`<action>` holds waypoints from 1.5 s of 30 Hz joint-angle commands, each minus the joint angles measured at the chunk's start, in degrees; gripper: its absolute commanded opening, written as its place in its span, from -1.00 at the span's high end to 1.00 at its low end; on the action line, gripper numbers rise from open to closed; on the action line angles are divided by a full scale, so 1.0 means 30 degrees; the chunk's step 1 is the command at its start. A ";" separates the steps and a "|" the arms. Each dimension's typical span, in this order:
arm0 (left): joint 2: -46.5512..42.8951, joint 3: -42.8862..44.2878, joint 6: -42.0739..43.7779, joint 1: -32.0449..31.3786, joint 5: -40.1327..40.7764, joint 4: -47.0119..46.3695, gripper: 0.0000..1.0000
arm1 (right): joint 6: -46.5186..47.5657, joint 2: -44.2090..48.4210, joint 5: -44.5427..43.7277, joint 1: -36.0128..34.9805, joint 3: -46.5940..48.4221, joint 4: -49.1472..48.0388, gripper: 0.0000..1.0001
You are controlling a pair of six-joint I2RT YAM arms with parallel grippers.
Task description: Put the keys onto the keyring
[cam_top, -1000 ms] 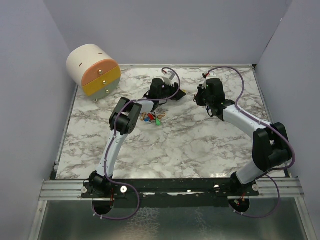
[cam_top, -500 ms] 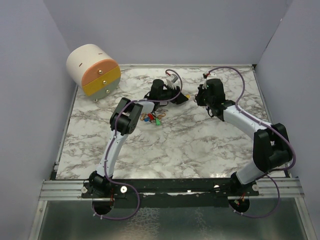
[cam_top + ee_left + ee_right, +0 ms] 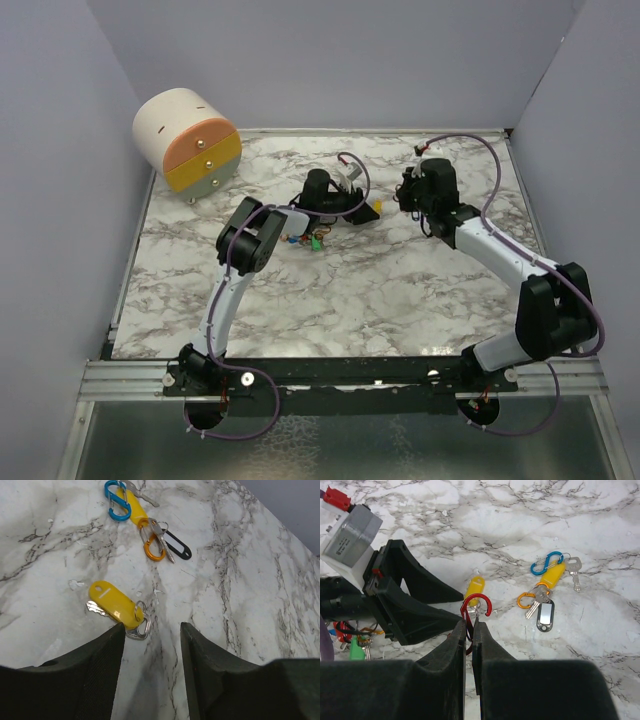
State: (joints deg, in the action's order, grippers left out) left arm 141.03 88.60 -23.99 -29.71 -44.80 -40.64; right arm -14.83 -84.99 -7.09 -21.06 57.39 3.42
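Now my right tool point(image 3: 469, 625) pinches what looks like a red clip point(image 3: 479, 595); my left tool point(image 3: 152, 627), jaws apart beside the yellow key tag point(image 3: 114, 606), must grasp it next.

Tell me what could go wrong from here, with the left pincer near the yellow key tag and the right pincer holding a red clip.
1. The yellow key tag lies flat, beside one finger of the open left pincer; closing may push it away.
2. The right pincer pinches the red clip by a thin part, so it could twist or slip.
3. Both pincers work close together and may collide.
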 commanded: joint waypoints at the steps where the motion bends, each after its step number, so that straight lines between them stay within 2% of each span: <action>1: -0.1298 -0.1618 0.0459 -0.0232 0.0484 0.1387 -0.01 | -0.0248 0.1016 -0.0621 -0.0121 -0.0469 0.0161 0.99; 7: -0.3918 -0.3399 0.1928 -0.0982 0.7890 0.1904 -0.11 | -0.0214 0.2097 -0.0642 -0.0128 -0.1012 0.0298 0.99; 9: -0.4272 -0.3295 0.3243 -0.1670 1.0687 0.3007 -0.14 | -0.0205 0.2403 -0.0597 -0.0125 -0.1129 0.0390 0.99; 12: -0.4321 -0.2731 0.5638 -0.2761 1.3056 0.3831 -0.18 | -0.0259 0.2931 -0.0760 -0.0127 -0.1311 0.0576 0.99; 26: -0.3219 -0.1007 0.7495 -0.3542 1.3075 0.4129 -0.16 | -0.0466 0.5946 -0.1583 -0.0106 -0.2004 0.1404 0.99; 33: -0.2521 -0.0204 0.7782 -0.3602 1.2747 0.4171 -0.06 | -0.0408 0.6222 -0.1758 -0.0121 -0.2015 0.1526 0.99; 45: -0.1641 0.0818 0.8345 -0.4149 1.3967 0.4909 -0.06 | -0.0303 0.5948 -0.1766 -0.0124 -0.1966 0.1379 0.99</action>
State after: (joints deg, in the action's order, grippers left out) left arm 134.47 88.73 -0.25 -41.36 -5.13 -26.61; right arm -16.03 -67.79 -10.94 -21.06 51.68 7.38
